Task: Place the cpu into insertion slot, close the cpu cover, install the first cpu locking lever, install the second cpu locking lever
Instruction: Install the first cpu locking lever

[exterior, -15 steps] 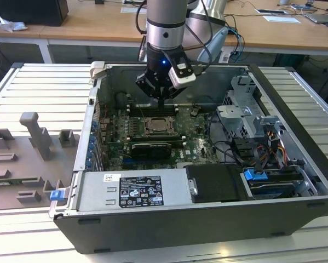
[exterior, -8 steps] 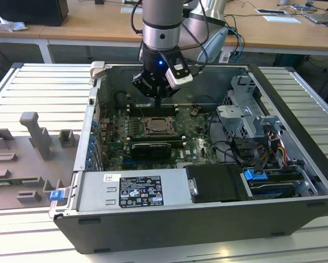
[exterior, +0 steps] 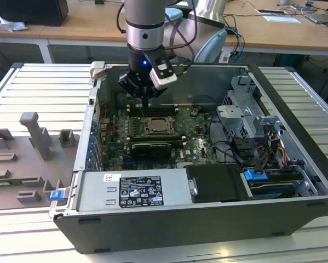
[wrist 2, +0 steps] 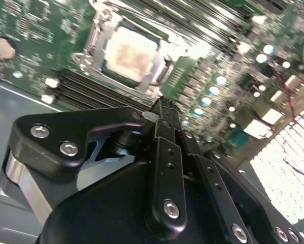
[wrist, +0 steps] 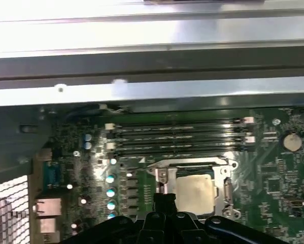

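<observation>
Now your tool [exterior: 146,102], fingers [wrist 2: 164,147] pinched shut and empty, likely for pushing, hangs just beside the cpu [wrist: 195,190], seated in the insertion slot [exterior: 149,129] near the motherboard's [exterior: 194,145] memory-slot edge; the cpu cover [wrist: 163,179] seems lowered around it.
</observation>
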### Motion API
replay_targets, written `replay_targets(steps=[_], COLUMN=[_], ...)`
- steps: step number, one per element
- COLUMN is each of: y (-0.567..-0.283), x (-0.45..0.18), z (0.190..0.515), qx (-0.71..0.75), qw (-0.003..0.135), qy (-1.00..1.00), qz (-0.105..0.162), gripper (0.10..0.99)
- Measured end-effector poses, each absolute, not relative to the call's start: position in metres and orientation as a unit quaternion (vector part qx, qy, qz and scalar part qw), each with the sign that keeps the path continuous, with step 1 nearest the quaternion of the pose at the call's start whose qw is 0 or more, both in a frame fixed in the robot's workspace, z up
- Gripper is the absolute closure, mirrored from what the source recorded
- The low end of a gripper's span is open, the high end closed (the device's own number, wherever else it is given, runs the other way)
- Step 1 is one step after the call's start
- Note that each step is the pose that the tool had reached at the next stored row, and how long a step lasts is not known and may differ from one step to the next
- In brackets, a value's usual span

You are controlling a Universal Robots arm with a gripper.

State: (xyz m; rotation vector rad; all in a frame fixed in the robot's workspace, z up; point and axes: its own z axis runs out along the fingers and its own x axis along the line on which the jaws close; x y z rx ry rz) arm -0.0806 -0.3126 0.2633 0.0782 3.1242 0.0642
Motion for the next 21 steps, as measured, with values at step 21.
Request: replay_targets(steps=[21], y=[-0.296], x=[-0.111], z=[0.259], qx=[0.017], qw=[0.008], qy=[1.000], qz=[0.021], gripper=[0.980])
